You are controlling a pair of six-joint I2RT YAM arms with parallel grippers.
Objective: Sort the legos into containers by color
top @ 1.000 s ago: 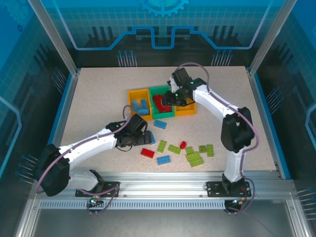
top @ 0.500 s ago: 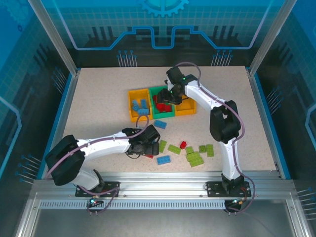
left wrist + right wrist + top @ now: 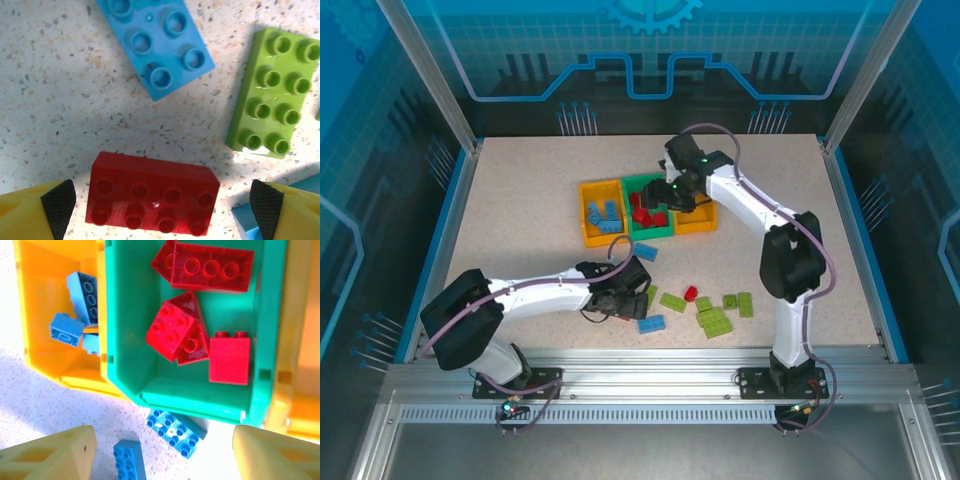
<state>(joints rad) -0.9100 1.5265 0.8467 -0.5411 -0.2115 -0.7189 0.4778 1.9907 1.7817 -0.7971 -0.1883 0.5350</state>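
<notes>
Left wrist view: the left tool [image 3: 161,212] stands wide, its pads [image 3: 59,205] flanking a red lego [image 3: 152,200] on the counter [image 3: 50,100], apparently lined up to pinch it. Right tool [image 3: 162,455] hangs wide and empty over the green bin [image 3: 132,285], which holds red legos [image 3: 172,332]; blue legos [image 3: 82,287] sit in the yellow bin [image 3: 40,280] beside it.

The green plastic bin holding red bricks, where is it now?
In the top view the green plastic bin stands mid-table, between one orange-yellow plastic bin and another.
</notes>
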